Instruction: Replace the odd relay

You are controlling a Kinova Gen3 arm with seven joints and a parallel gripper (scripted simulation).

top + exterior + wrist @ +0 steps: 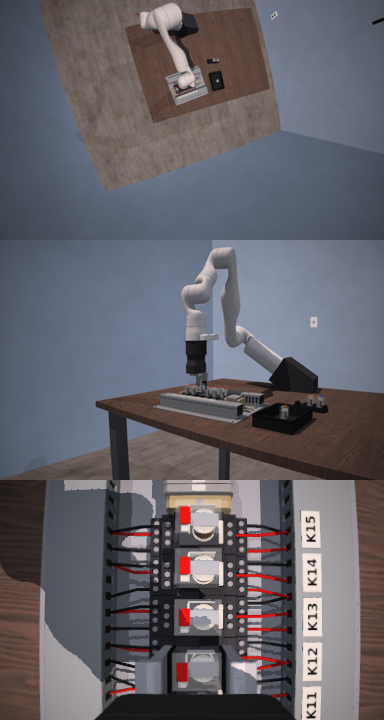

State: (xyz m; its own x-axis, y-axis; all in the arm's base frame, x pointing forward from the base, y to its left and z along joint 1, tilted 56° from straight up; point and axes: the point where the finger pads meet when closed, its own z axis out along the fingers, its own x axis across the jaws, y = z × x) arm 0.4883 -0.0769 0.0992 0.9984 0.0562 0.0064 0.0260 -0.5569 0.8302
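My gripper [197, 662] points straight down over the relay row on the grey panel [210, 405] and is shut on a red-button relay [195, 671] at the K12 position. Its button is on the left, like the red buttons of the relays at K13 [198, 616], K14 [198, 567] and K15 [198, 524]. In the exterior view the fingers [201, 387] reach down into the row. I cannot tell whether its top is level with its neighbours. An orange-button relay [284, 411] stands in the black tray.
A small black holder [314, 407] behind the tray carries an orange-button relay [310, 399] and a blue-button relay [320, 401]. A long grey duct [201, 405] runs along the panel's front. The arm's black base [294, 378] stands at the back of the table.
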